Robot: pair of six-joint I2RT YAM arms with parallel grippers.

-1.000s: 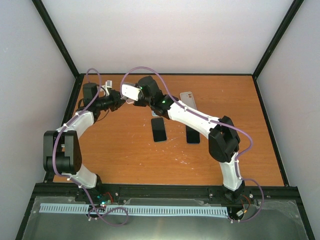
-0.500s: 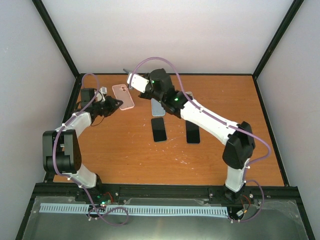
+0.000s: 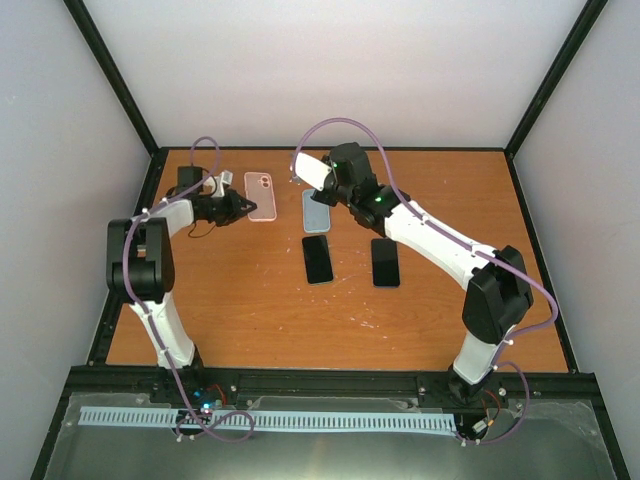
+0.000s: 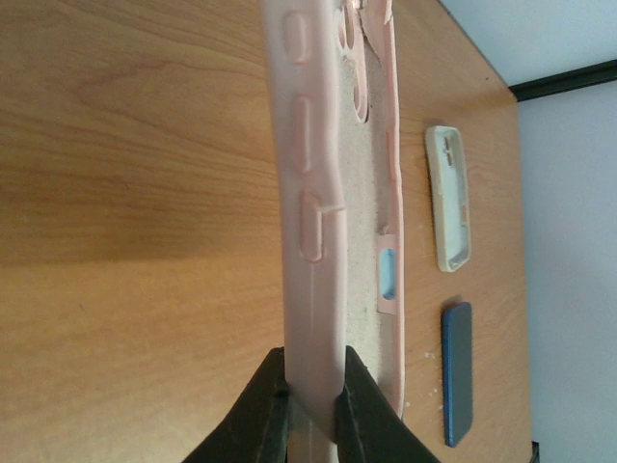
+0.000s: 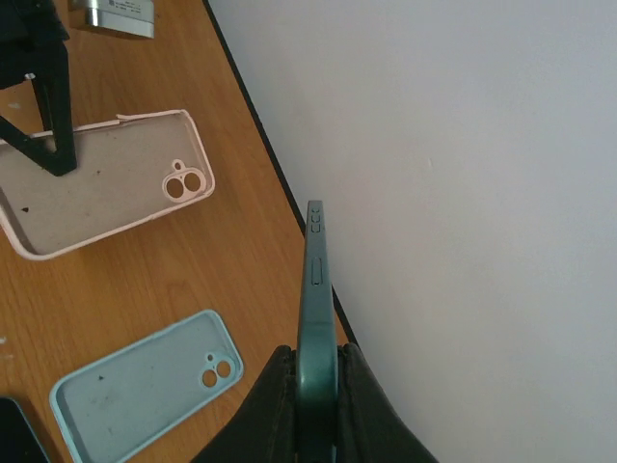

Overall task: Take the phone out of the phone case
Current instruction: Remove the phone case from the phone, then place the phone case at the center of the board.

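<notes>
Where the phone sits: the phone is clear of every case, raised above the far edge of the table and clamped edge-on in the right gripper.
Phone build: slim dark green slab with rounded corners; side buttons show on the upturned edge.
Right gripper state: both fingers pressed against the phone's two flat faces, one on each side.
Pink case position: the pink case is held above the far left of the table, open side up, well apart from the phone.
Pink case build: soft, matte pale pink shell with raised walls, moulded button bumps, a double round camera cut-out and a dusty-looking inner floor.
Left gripper state: the left gripper is closed on one side wall of the pink case, one black finger inside the shell and one outside.
Light blue case: the light blue case lies flat just right of the pink case, open side up, with rounded corners and its own camera cut-out.
Dark phones: two dark phones lie flat side by side nearer the arm bases, apart from each other.
Table: the table is an orange-brown board with visible wood grain and faint pale scuffs.
Enclosure: plain white walls stand on three sides, joined by a black frame.
Cabling: purple cables loop over both white arms.
</notes>
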